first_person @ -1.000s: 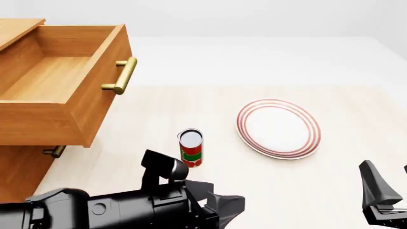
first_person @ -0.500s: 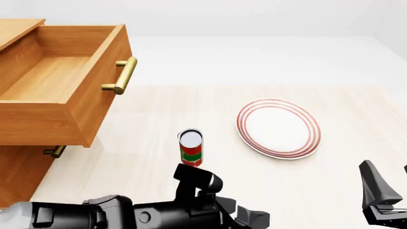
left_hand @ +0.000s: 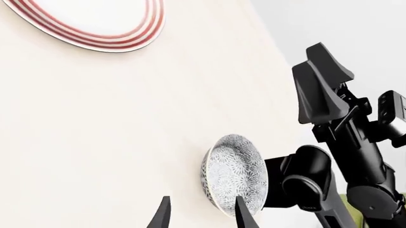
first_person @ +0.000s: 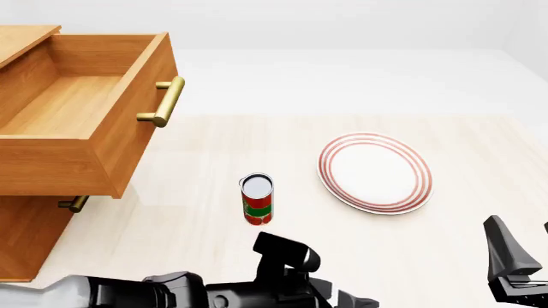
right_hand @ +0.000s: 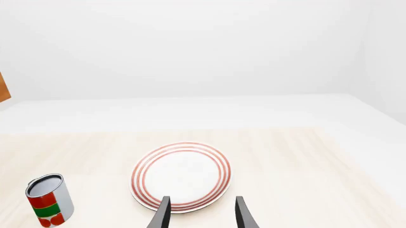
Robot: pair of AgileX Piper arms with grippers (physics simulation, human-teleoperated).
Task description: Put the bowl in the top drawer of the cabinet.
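The top drawer [first_person: 77, 109] of the cabinet [first_person: 25, 224] stands pulled well out at the left of the table, its wooden floor bare and its brass bar handle [first_person: 164, 102] facing the middle of the table [first_person: 205, 147]. Below it the small brass handle of the lower drawer [first_person: 74, 204] just peeks out.

The bowl [left_hand: 235, 173] shows only in the left wrist view: white with a dense dark floral speckle, sitting on the tabletop close to the base of the right arm [left_hand: 343, 142], at the near edge of the table. The left gripper [left_hand: 199, 219] points toward it with its two fingertips spread apart and nothing between them; one tip overlaps the bowl's rim in the picture, though from that angle I can't be sure whether it touches.

In the front view the left arm [first_person: 214, 289] lies low across the bottom of the scene, just on the near side of the red and green can [first_person: 256, 199]. The can stands upright between the cabinet and the red-ringed plate [first_person: 375, 172], apart from both.

The right gripper [right_hand: 199, 213] rests at the near right of the table, fingers parted and empty, looking toward the plate.
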